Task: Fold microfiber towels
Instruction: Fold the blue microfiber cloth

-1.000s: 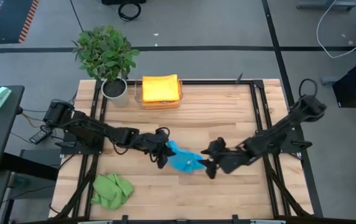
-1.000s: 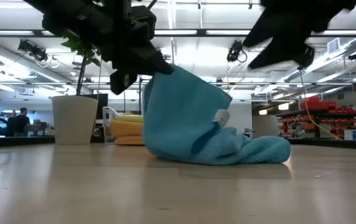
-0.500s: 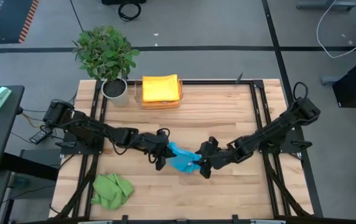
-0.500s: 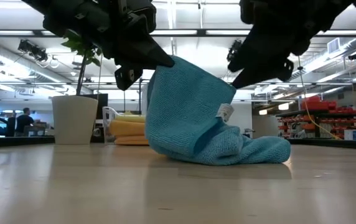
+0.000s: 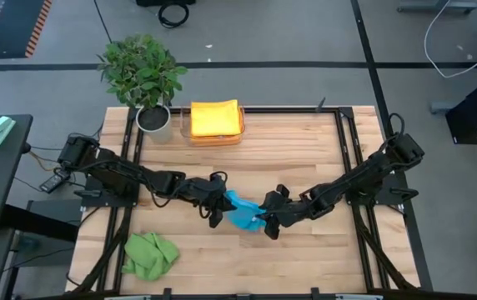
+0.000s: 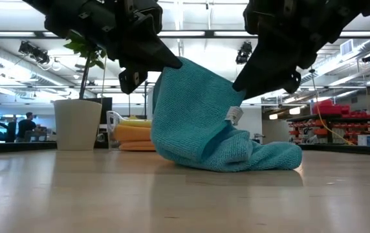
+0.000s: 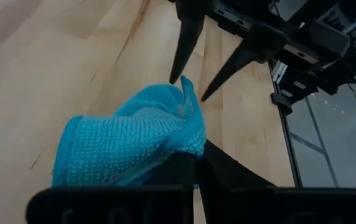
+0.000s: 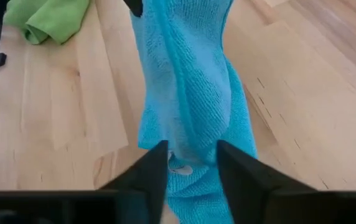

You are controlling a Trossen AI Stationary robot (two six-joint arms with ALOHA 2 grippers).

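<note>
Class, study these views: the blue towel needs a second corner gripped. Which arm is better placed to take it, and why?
Probably the right. The left gripper is already shut on the blue towel, holding it up. The right gripper straddles the hanging cloth, fingers apart, not yet clamped.

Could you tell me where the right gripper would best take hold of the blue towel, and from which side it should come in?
Probably the raised edge by the white tag. The left gripper holds one corner of the blue towel up, so the cloth hangs as a sheet. The right gripper, open astride it, should close from the side opposite the left gripper.
</note>
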